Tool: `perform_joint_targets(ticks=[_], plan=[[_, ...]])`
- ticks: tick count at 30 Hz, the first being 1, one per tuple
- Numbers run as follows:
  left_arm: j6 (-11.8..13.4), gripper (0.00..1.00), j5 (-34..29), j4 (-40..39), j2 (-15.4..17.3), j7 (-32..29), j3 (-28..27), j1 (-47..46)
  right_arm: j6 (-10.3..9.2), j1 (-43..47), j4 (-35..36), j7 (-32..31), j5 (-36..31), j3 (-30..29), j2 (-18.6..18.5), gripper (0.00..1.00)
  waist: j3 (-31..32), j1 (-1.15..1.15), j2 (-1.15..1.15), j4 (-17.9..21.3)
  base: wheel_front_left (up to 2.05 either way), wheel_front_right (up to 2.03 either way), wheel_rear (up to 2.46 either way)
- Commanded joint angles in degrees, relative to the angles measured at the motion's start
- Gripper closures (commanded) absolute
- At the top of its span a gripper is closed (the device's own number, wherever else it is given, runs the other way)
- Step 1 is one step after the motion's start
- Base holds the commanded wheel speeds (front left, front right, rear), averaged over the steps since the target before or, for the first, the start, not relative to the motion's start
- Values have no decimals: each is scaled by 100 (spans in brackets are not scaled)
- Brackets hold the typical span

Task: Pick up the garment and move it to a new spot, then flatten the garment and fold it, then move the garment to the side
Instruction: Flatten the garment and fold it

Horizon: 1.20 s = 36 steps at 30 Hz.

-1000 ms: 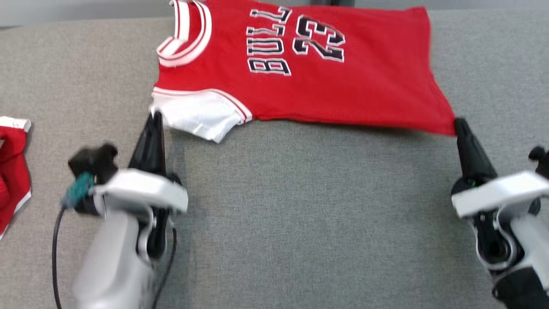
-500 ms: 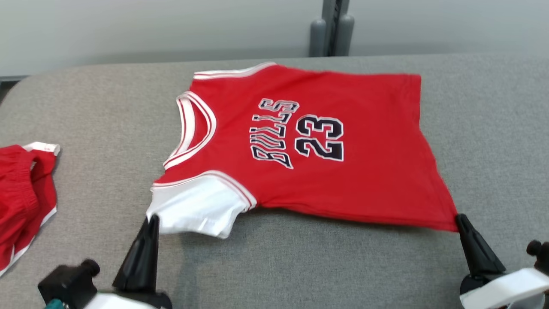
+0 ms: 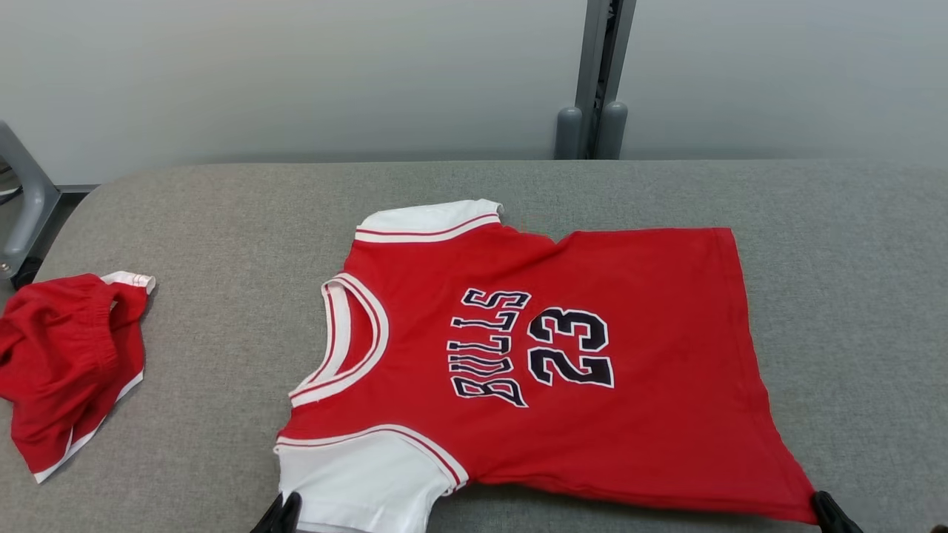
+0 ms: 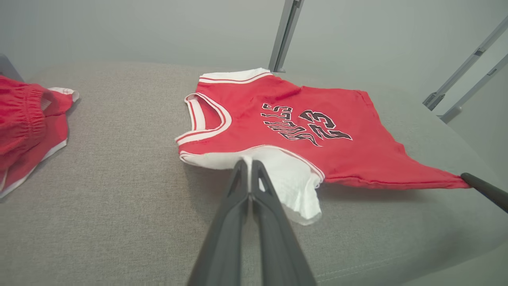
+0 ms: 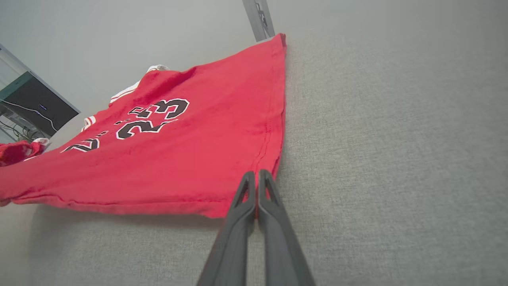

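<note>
**Grey fabric table (image 3: 185, 222) bore red-and-white short-sleeved jersey (image 3: 629, 296)**

Black lettering read "BULLS" and "23". The jersey lay spread mid-table. The left gripper (image 4: 250, 165) was clamped on its white sleeve, the right gripper (image 5: 257, 176) on its red hem corner. Crumpled red shorts (image 3: 67, 355) lay well apart.

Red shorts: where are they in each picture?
Head view: red shorts at the left edge, crumpled.
Left wrist view: shorts at the left edge.
Right wrist view: shorts tiny, at the far left.
Shared landmark: the black number 23, right of them everywhere.
</note>
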<state>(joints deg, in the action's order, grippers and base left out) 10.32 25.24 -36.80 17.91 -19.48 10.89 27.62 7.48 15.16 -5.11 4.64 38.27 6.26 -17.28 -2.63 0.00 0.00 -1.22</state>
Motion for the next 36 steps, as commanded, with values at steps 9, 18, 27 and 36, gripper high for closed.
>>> perform_joint_targets(ticks=[9,18,27,36], plan=[[105,100,62,-267,49,-209,-59,-154,4,268,562,-492,-408,-479,390,100,-212,0,0,58,0,0,0],[-339,100,261,520,89,-5,-31,-1161,4,-437,595,-599,-539,-481,445,100,-802,0,0,84,0,0,0],[-689,100,190,1552,67,390,-123,-2730,4,-1498,276,-248,-395,-365,200,100,-1378,0,0,172,0,0,0],[-1033,100,347,2894,-135,746,-6,-3868,4,-2289,-285,6,-134,-67,79,100,-1709,0,0,150,0,0,0]])
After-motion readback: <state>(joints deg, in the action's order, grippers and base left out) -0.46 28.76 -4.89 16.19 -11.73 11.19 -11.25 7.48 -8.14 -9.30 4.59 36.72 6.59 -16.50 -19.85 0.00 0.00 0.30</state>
